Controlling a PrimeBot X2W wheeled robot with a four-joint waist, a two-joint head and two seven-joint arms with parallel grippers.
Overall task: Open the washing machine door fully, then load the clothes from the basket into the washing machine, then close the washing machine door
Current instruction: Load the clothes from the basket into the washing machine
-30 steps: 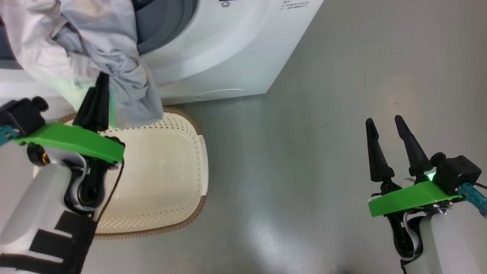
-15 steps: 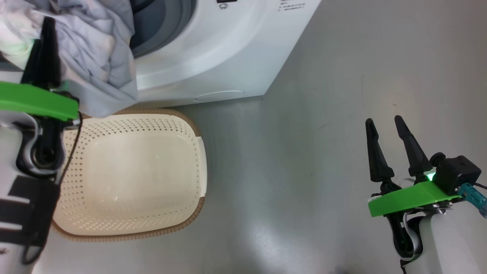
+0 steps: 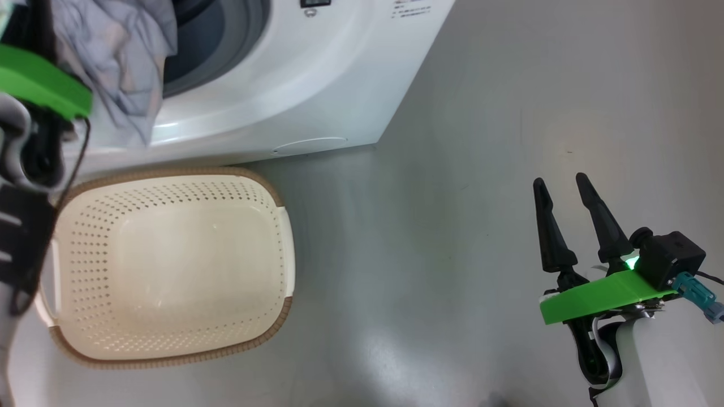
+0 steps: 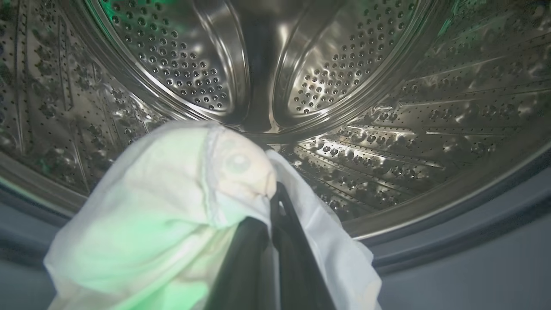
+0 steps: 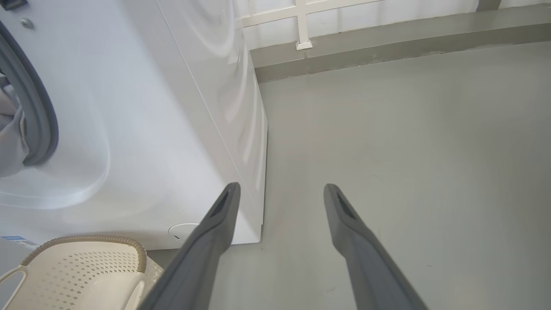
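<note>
1. Change of state. My left claw (image 4: 273, 202) has travelled from above the basket (image 3: 169, 265) up to the mouth of the washing machine (image 3: 294, 85). The left wrist view now looks straight into the perforated steel drum (image 4: 181, 56), with the grey gasket (image 4: 452, 232) crossing the lower part of that view. My head camera has also turned, so the shift of basket and machine in the head view is not a move of those things.

2. Claw condition. The left claw is clamped tight on the clothes (image 4: 172, 193). The pale bundle is pinched between both fingers and drapes down either side of them. In the head view the same clothes (image 3: 121, 62) hang across the lower edge of the opening. The right claw (image 3: 559, 186) has its fingers spread, grips nothing and is parked over the bare floor (image 3: 452, 226), well apart from the machine.

3. Location of the load. The clothes are at the drum threshold, not yet lying inside. The basket interior shows bare.

4. Consequence for the task. Judged from this position, the transfer step is nearly complete. The next action calls for a further reach inward before release, so that no fabric trails over the gasket. Trailing fabric could foul the door-closing step that remains.
</note>
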